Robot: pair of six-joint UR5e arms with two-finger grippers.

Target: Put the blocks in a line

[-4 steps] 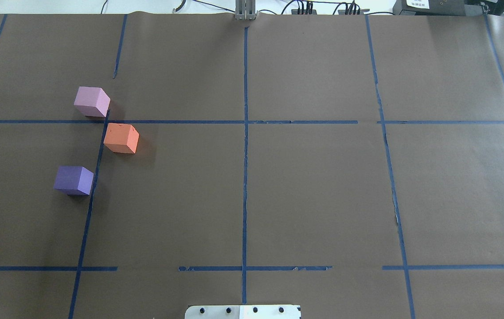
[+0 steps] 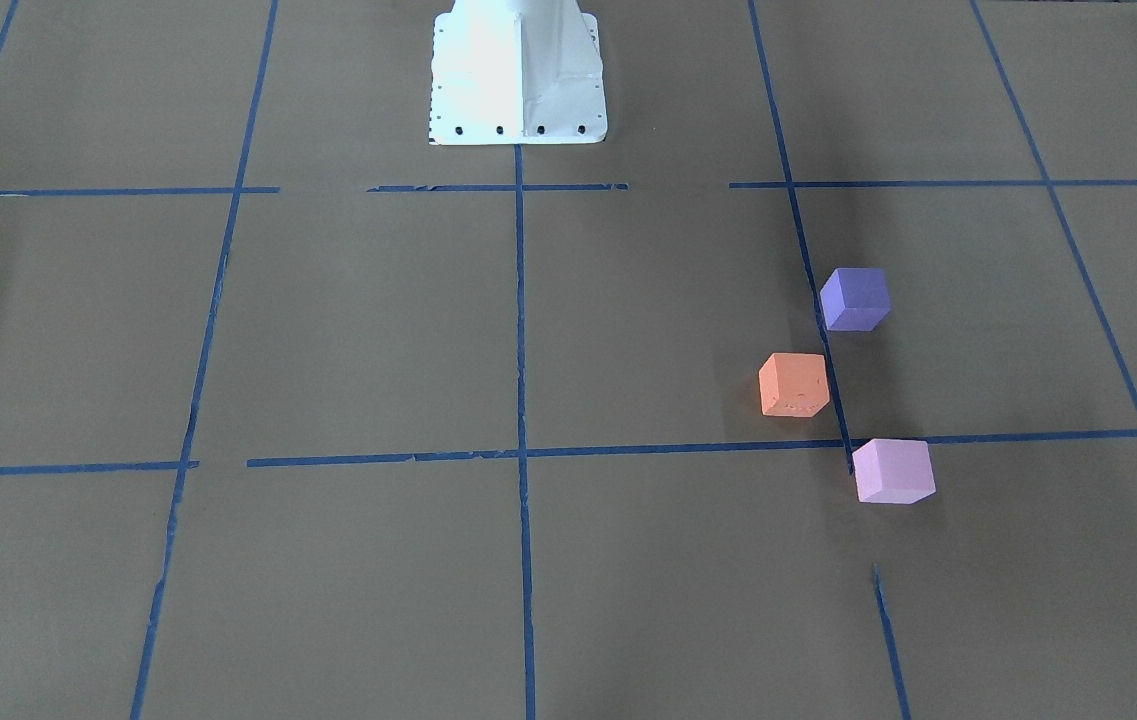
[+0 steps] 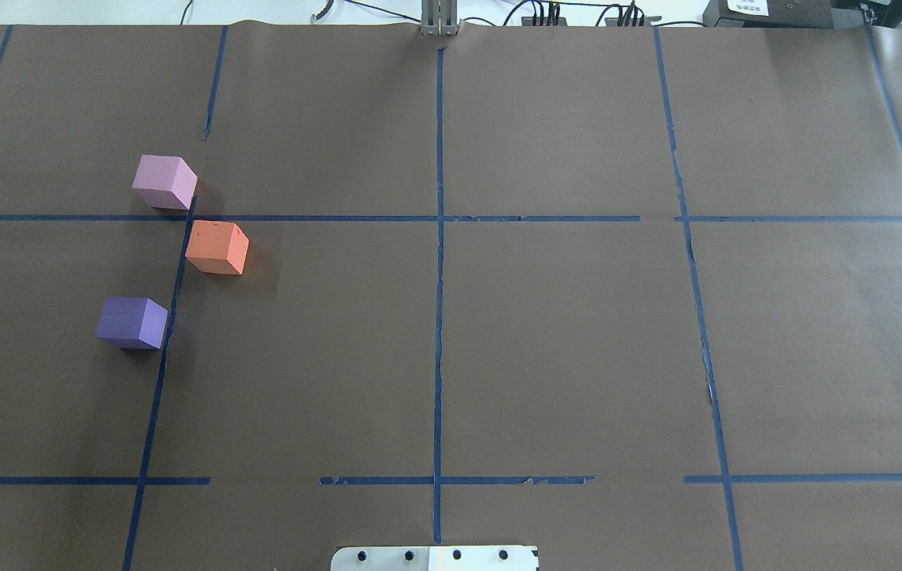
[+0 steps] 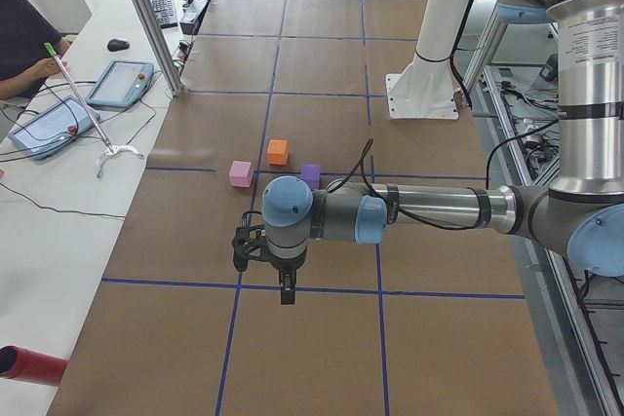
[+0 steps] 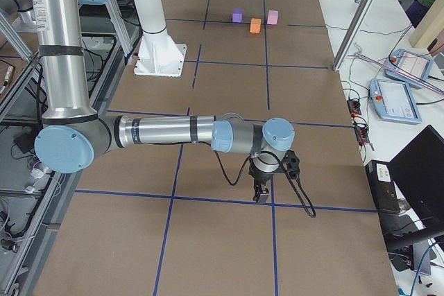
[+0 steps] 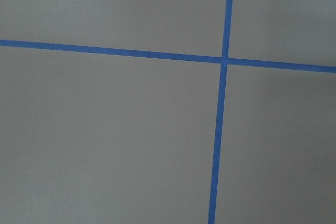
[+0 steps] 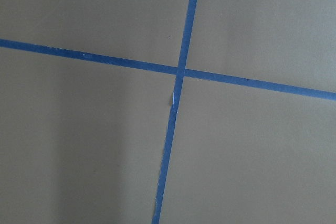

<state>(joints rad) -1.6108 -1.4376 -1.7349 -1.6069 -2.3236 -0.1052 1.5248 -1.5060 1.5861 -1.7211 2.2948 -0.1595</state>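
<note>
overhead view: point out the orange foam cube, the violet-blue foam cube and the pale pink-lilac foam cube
orange foam cube (image 3: 217,248), overhead view, middle of the cube.
violet-blue foam cube (image 3: 132,323), overhead view, middle of the cube.
pale pink-lilac foam cube (image 3: 165,182), overhead view, middle of the cube.

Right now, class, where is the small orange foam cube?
In the overhead view, the small orange foam cube sits left of centre, just right of a blue tape line, between the farther pale pink foam cube and the nearer purple foam cube.
</note>
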